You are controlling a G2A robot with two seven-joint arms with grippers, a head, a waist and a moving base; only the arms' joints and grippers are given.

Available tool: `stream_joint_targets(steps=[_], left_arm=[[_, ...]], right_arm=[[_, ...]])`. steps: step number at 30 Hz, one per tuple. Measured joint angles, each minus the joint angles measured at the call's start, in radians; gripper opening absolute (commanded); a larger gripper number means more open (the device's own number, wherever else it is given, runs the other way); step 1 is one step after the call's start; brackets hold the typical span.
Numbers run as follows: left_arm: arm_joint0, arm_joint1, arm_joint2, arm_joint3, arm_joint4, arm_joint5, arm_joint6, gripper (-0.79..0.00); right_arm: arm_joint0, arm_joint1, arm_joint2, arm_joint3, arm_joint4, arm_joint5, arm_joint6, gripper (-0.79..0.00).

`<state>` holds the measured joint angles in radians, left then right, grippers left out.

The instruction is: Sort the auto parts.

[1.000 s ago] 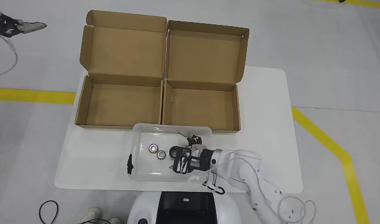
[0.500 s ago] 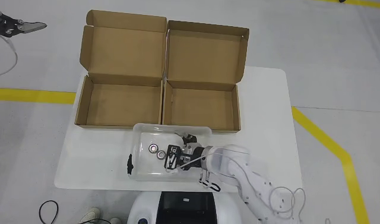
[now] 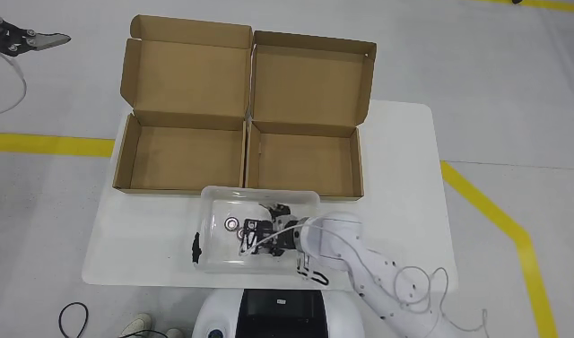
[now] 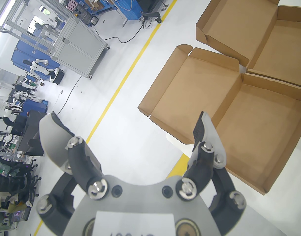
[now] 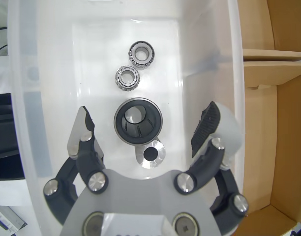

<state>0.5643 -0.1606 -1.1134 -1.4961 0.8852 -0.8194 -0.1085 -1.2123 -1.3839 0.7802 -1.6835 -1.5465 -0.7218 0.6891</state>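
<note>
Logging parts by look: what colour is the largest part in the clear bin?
The largest part is black with a silver rim, clearest in the right wrist view.

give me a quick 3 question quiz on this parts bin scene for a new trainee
1. Multiple choice: how many small bearings lie in the clear bin? A) one B) two C) four
2. True or false: the right arm's jaws are shut on the black-rimmed sleeve.
3. Fill in: both cardboard boxes stand with their lids ___.

Key
1. B
2. False: the jaws are open, with the sleeve lying between them and a gap on each side.
3. open
</note>
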Motion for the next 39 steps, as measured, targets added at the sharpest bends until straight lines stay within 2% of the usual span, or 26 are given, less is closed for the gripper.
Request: stream_joint_targets(steps=[13, 15, 16, 18, 20, 21, 27, 39], left_arm=[[0.0, 0.0, 0.0, 0.0, 0.0, 0.0, 0.0, 0.0], [0.0, 0.0, 0.0, 0.0, 0.0, 0.0, 0.0, 0.0], [0.0, 0.0, 0.0, 0.0, 0.0, 0.0, 0.0, 0.0], [0.0, 0.0, 0.0, 0.0, 0.0, 0.0, 0.0, 0.0], [0.0, 0.0, 0.0, 0.0, 0.0, 0.0, 0.0, 0.0], [0.0, 0.0, 0.0, 0.0, 0.0, 0.0, 0.0, 0.0], [0.0, 0.0, 0.0, 0.0, 0.0, 0.0, 0.0, 0.0], [0.0, 0.0, 0.0, 0.0, 0.0, 0.0, 0.0, 0.0]], right_arm=[[0.058, -0.013, -0.051, 0.076, 0.057, 0.0, 0.067, -0.157], [0.064, -0.014, -0.056, 0.082, 0.064, 0.002, 0.073, -0.249], [0.065, -0.014, -0.058, 0.084, 0.066, 0.002, 0.076, -0.391], [0.069, -0.014, -0.061, 0.086, 0.071, 0.003, 0.082, -0.474], [0.071, -0.014, -0.064, 0.087, 0.074, 0.005, 0.085, -0.708], [0.072, -0.014, -0.065, 0.087, 0.075, 0.005, 0.087, -0.785], [0.073, -0.011, -0.07, 0.066, 0.083, -0.004, 0.058, -0.785], [-0.006, 0.034, 0.016, -0.034, 0.015, -0.061, -0.302, -0.785]])
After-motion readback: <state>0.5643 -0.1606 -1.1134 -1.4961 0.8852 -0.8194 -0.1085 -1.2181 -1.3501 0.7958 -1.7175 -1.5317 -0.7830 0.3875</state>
